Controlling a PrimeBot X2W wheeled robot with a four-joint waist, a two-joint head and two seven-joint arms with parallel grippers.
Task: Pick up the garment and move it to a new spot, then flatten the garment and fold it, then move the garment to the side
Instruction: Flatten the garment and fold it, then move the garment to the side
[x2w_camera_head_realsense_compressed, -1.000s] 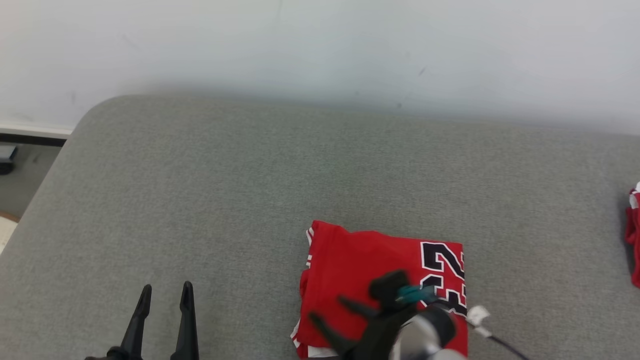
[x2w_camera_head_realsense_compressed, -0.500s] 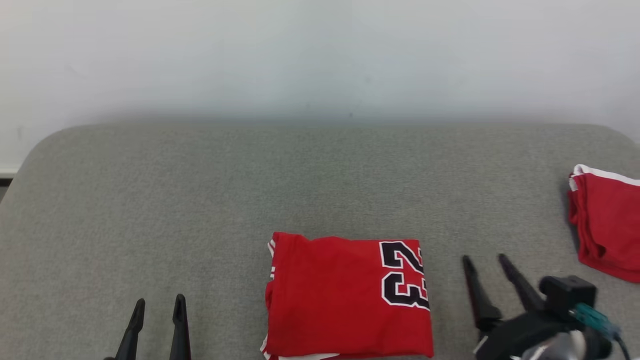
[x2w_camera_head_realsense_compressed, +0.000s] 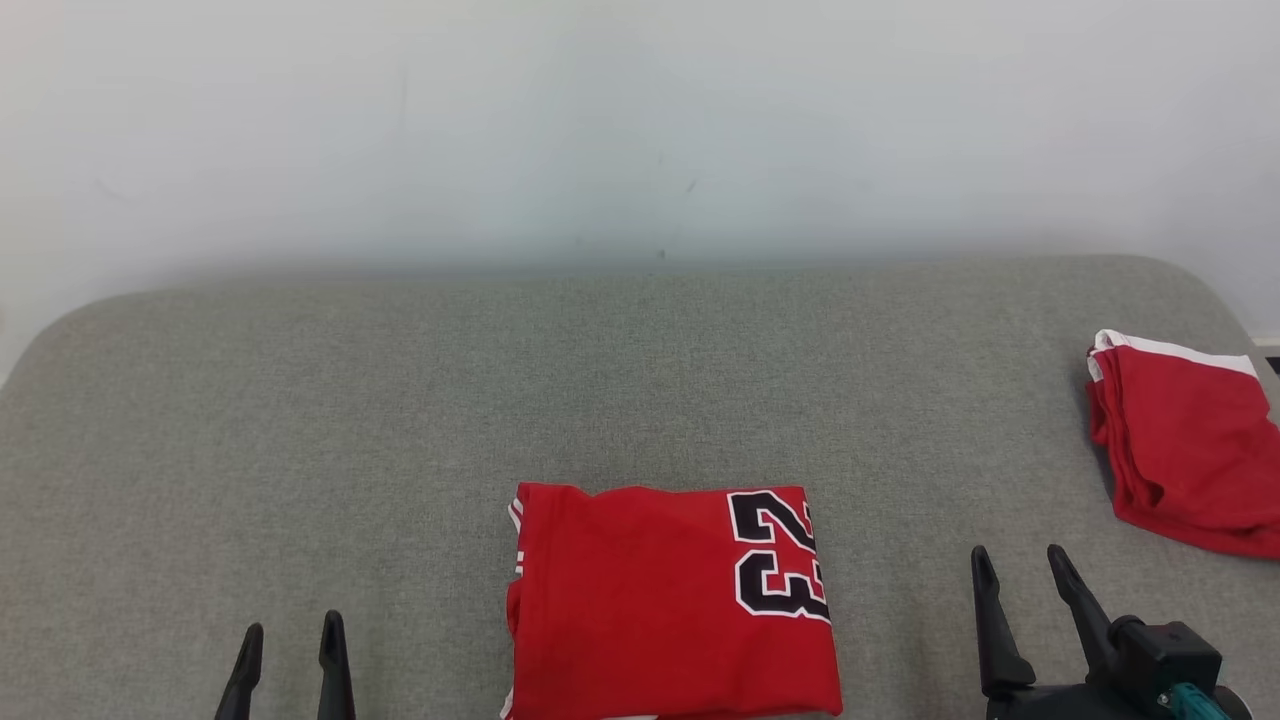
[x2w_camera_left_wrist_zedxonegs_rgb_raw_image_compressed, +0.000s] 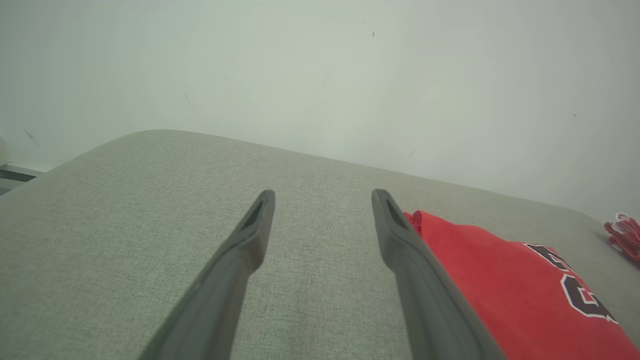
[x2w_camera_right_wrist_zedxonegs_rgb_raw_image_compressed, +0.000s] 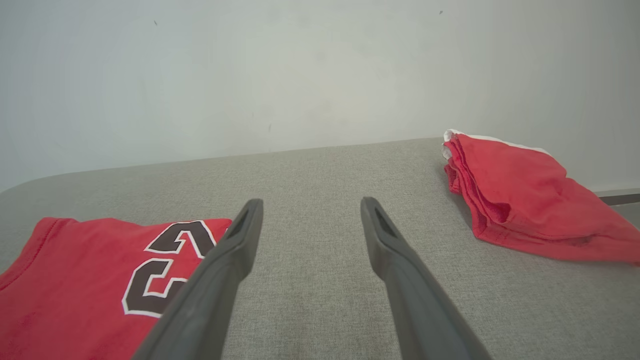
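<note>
The folded red jersey (x2w_camera_head_realsense_compressed: 670, 600) lies flat on the grey fabric tabletop (x2w_camera_head_realsense_compressed: 400, 400), at its near edge and about midway across, with a black number 23 on its right part. No claw touches it. The left claw (x2w_camera_head_realsense_compressed: 291, 625) hovers well to the jersey's left, fingers apart and empty. The right claw (x2w_camera_head_realsense_compressed: 1017, 553) sits just off the jersey's right side, fingers apart, holding nothing. A second bundle of red cloth (x2w_camera_head_realsense_compressed: 1185, 450) with a white edge rests near the tabletop's right end. A pale wall (x2w_camera_head_realsense_compressed: 640, 120) rises behind.
</note>
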